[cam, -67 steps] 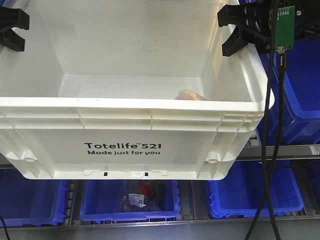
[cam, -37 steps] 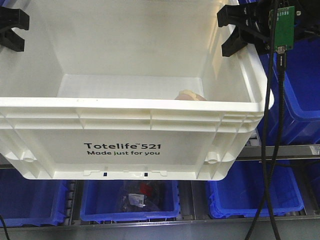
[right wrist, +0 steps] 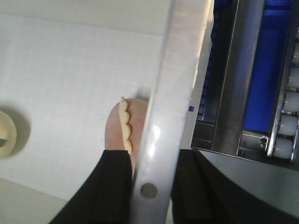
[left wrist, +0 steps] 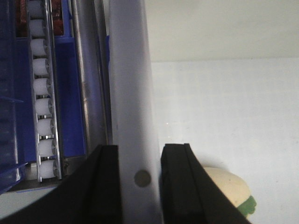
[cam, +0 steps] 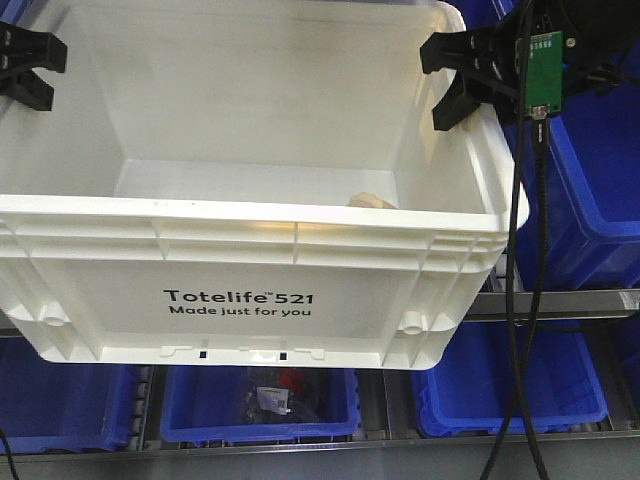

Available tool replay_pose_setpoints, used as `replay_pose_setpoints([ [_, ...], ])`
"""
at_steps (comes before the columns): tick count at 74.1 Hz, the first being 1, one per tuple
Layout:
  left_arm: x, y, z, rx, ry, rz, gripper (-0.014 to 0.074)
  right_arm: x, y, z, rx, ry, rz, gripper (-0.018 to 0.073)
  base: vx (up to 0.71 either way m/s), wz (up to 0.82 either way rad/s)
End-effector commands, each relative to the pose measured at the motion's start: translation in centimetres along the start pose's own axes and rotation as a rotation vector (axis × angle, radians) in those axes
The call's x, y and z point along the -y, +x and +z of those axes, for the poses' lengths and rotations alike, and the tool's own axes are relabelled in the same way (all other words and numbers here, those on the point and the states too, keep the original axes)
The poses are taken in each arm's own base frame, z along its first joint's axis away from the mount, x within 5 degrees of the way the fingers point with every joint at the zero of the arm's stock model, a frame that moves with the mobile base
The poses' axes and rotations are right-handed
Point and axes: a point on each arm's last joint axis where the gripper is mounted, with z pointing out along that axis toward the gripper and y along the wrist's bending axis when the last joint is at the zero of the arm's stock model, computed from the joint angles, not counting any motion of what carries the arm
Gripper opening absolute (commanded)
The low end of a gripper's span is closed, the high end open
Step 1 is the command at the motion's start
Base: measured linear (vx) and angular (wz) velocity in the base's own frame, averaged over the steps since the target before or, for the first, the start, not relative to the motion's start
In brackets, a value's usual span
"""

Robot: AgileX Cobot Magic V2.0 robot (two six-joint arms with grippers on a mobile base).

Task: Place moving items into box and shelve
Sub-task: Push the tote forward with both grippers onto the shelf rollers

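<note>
The white box (cam: 250,215) with the "Totelife 521" print hangs in the air in front of the shelf, held by both side rims. My left gripper (cam: 25,70) is shut on the left rim (left wrist: 133,116), one finger on each side of it. On the opposite rim (right wrist: 175,93) my right gripper (cam: 455,75) is shut. Inside the box lie two moving items: the pinkish-brown toy (right wrist: 117,126) with a cream scalloped top against the right wall, its top peeking over the front rim (cam: 372,201), and the pale cream toy (left wrist: 229,186) nearer the left side.
Blue bins (cam: 255,405) fill the lower shelf level behind a metal rail (cam: 560,300), and more stand at the right (cam: 600,180). Roller tracks (left wrist: 41,93) run beside the box. Black cables (cam: 525,300) and a green circuit board (cam: 540,75) hang from the right arm.
The box has shifted slightly left and its right side sits a little lower. The right gripper moved left with it. Both grips are unchanged.
</note>
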Motion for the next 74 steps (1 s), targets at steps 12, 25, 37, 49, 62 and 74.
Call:
replay_pose_setpoints([
  [12,2.6,-2.3,-0.5,0.192,0.204,-0.015,-0.0003,-3.3,-2.2,-2.4,0.29,-0.238,-0.053,-0.0006,0.0,0.0],
  [25,2.6,-3.2,0.2,0.261,0.202,-0.017,-0.0003,-3.1,-3.1,-1.6,0.349,-0.226,-0.081,-0.0006,0.0,0.0],
  [37,2.6,-3.8,1.0,0.287,0.197,-0.006,-0.0003,-2.9,-3.7,-0.7,0.377,-0.213,-0.097,-0.0006,0.0,0.0],
  [49,2.5,-4.1,2.0,0.287,0.193,-0.004,-0.0003,-2.7,-4.3,-0.1,0.405,-0.201,-0.12,-0.0006,0.0,0.0],
  [62,2.5,-4.6,2.9,0.309,0.187,0.009,-0.0003,-2.6,-4.8,0.4,0.445,-0.187,-0.147,-0.0006,0.0,0.0],
  [74,2.4,-5.1,3.6,0.337,0.172,0.011,-0.0003,-2.4,-5.3,1.0,0.471,-0.175,-0.167,-0.0006,0.0,0.0],
])
